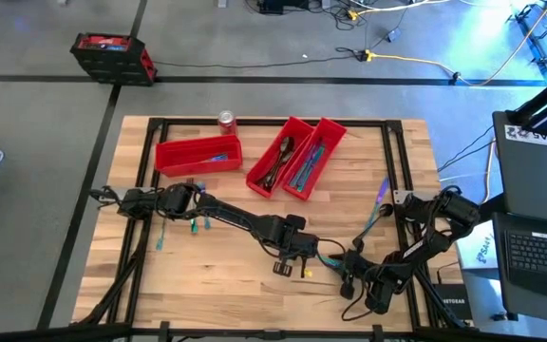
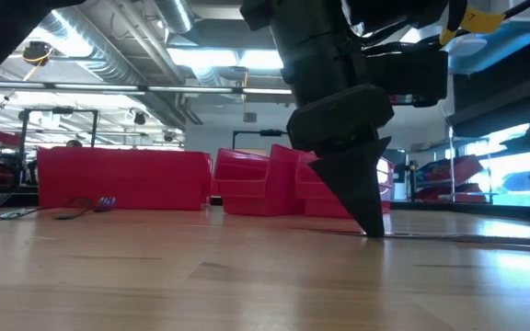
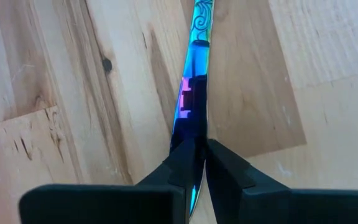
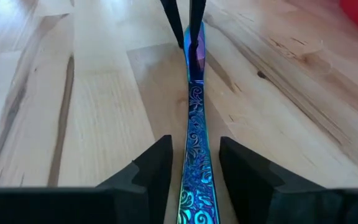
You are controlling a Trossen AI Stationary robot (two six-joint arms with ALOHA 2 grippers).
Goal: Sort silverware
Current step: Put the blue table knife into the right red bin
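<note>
Reaching in from nine o'clock, the left gripper sits low at six o'clock on the worktop, its jaws pinched narrow on one end of an iridescent utensil lying flat on the wood. Toward three o'clock, the right gripper straddles the patterned handle with jaws standing apart, not touching it. I'd judge a clean lift needs the left to hold its grip and rise level, while the right either closes squarely or backs off.

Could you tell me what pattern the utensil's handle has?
Swirling scrollwork on iridescent blue-teal metal, clearest in the right wrist view.
</note>
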